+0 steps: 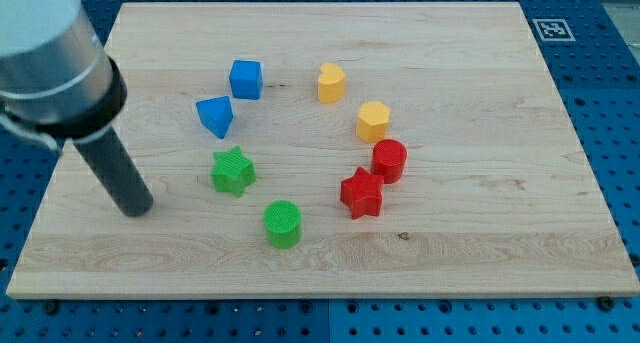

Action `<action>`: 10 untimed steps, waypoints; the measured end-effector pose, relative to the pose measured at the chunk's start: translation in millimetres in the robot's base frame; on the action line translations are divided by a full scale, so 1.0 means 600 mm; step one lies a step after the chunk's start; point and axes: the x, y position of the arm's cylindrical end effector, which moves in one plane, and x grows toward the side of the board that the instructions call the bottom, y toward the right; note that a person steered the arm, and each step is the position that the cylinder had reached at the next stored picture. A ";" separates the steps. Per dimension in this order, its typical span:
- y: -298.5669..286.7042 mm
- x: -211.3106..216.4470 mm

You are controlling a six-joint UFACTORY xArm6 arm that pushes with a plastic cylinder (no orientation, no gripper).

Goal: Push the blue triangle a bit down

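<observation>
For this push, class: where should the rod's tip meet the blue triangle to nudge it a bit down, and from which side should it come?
No gripping here; my tip can only push. Best contact is probably the blue triangle's upper edge, coming from the view's top. My tip now sits to its lower left, so it must circle round first. The blue cube stands close at the upper right, and the green star lies just below, so keep the push short.

I see through 1 camera, set high in front of the wooden board, tilted down and close enough that it nearly fills the frame. My arm enters large and blurred at upper left.
</observation>
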 end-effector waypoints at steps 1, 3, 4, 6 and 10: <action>-0.006 -0.107; 0.003 -0.217; 0.003 -0.217; 0.005 -0.250; 0.096 -0.189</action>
